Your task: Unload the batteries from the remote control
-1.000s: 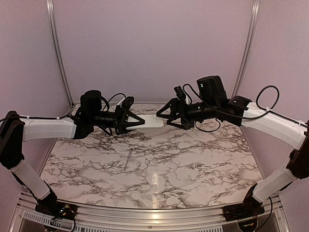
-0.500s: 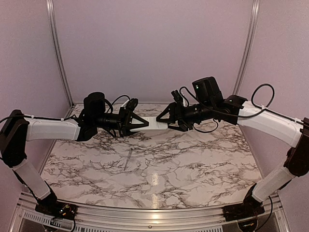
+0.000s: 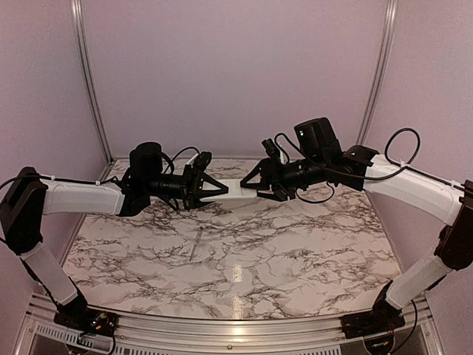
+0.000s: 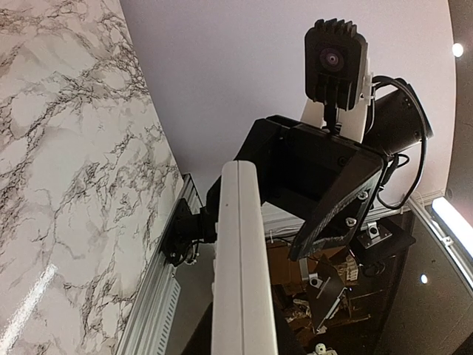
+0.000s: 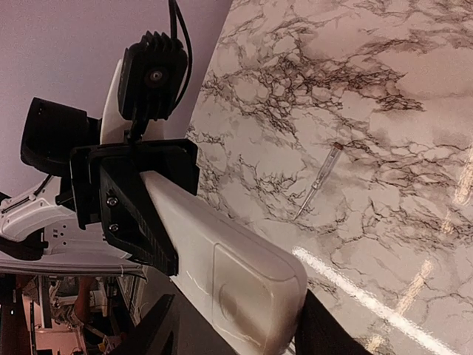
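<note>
Left claw (image 3: 219, 189) clamped on remote control (image 3: 235, 190), right claw (image 3: 250, 186) closing on its other end, midair

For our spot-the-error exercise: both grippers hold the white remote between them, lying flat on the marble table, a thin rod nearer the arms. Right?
Not quite. The remote control is held in the air above the table, not lying on it; the right wrist view shows this. And only the left gripper holds it; the right is still closing. The rest stands.

We're seeing white shells on the left arm (image 3: 77, 198) and right arm (image 3: 417, 191), with black joints. Left gripper (image 3: 220, 189) and right gripper (image 3: 250, 185) are black, triangular-framed. There are black cables (image 5: 177, 22), silver screws (image 5: 111, 201) and a ribbed black camera (image 4: 336, 48).
</note>
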